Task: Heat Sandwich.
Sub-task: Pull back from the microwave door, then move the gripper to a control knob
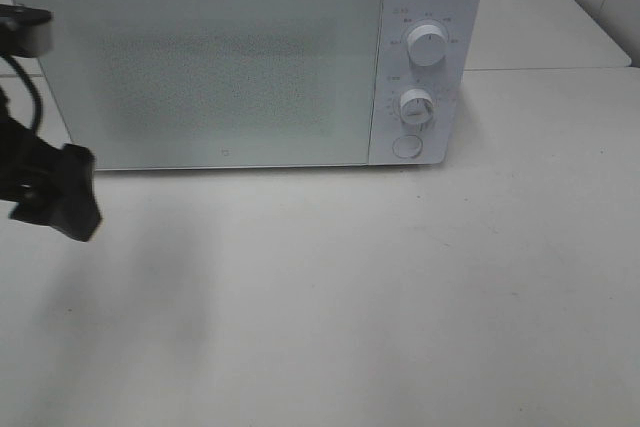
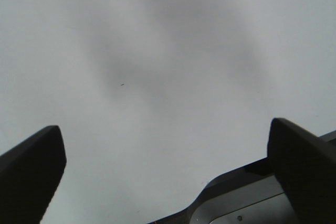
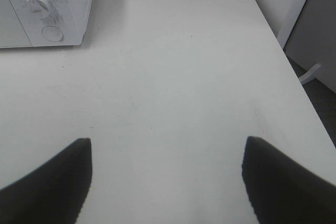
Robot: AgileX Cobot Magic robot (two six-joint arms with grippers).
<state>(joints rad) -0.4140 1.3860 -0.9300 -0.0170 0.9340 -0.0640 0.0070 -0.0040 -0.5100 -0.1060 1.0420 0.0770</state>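
Over white table (image 3: 173,51): left tool (image 2: 164,127), right tool (image 3: 168,140) wide open, empty.

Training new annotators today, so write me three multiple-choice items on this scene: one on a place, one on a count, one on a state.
1. On which side of the door is the microwave control panel?
A) left B) right C) above
2. How many dials stand above the round button?
A) one B) two C) four
3. The door is:
A) shut B) swung wide open C) taken off
Answers: 1 B, the panel fills the right end of the front; 2 B, two dials are stacked above the button; 3 A, the door lies flush with the front.
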